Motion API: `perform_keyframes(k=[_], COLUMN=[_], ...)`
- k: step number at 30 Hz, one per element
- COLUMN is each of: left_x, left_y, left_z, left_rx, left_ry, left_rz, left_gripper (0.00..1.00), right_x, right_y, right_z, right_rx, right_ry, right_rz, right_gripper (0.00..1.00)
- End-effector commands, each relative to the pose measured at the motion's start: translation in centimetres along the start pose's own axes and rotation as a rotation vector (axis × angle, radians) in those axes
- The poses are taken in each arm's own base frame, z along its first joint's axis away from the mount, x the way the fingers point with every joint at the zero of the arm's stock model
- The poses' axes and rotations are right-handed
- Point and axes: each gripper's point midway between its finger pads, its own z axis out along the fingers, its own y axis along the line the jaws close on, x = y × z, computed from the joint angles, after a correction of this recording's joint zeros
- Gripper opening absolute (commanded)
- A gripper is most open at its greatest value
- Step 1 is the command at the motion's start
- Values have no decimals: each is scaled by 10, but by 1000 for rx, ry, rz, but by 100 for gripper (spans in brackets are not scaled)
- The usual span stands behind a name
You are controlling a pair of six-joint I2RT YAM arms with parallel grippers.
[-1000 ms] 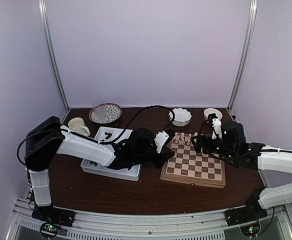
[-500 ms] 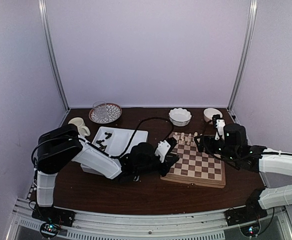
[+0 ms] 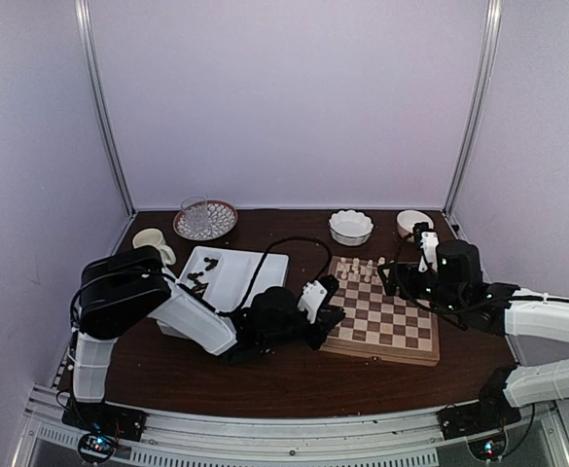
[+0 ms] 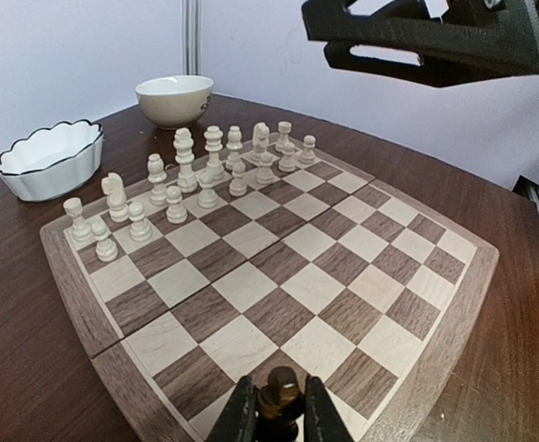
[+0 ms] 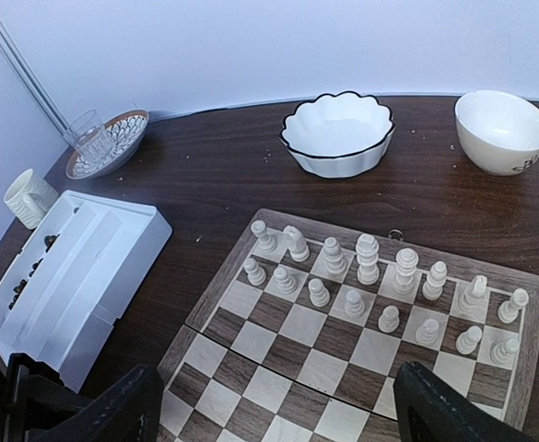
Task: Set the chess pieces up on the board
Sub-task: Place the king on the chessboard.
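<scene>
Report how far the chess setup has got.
Done: the cream chessmen stand in two rows along the far side of the board. In hand: the left pincer is shut on one dark piece over the near edge. Left: no dark piece stands on the board yet; more lie in the white tray.

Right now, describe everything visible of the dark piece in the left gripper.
The dark piece is small, dark brown, wooden-looking, with a rounded knob over a collar. It stands upright, pinched by the left gripper, above the board's edge nearest the wrist camera. Its base is out of frame, so board contact is unclear.
</scene>
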Motion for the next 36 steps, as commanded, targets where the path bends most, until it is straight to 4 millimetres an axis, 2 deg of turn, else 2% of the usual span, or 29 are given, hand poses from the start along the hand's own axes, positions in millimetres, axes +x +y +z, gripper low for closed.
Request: perform_keyframes(k=[1, 6, 12, 14, 27, 33, 36], left_x=[6, 8, 12, 12, 15, 14, 15], left_y=[0, 0, 2, 2, 2, -9, -14], left_z=[1, 3, 2, 1, -12, -28, -26], left_rx=[-10, -7, -22, -22, -31, 32, 67], left_ry=[-28, -30, -17, -16, 65, 165, 234], left_rz=[-12, -13, -18, -18, -11, 22, 39], left_gripper=[15, 19, 37, 40, 42, 54, 55], right_x=[-4, -4, -4, -4, -6, -5, -4], right_y=[2, 3, 4, 4, 5, 15, 19], right_z=[0, 0, 0, 0, -2, 0, 1], right_rx=[-15, -22, -27, -27, -32, -79, -100], right_ry=[-15, -14, -12, -11, -18, 13, 23], right_rz=[11, 11, 11, 10, 11, -6, -6], right_gripper=[90, 91, 91, 91, 91, 91, 91])
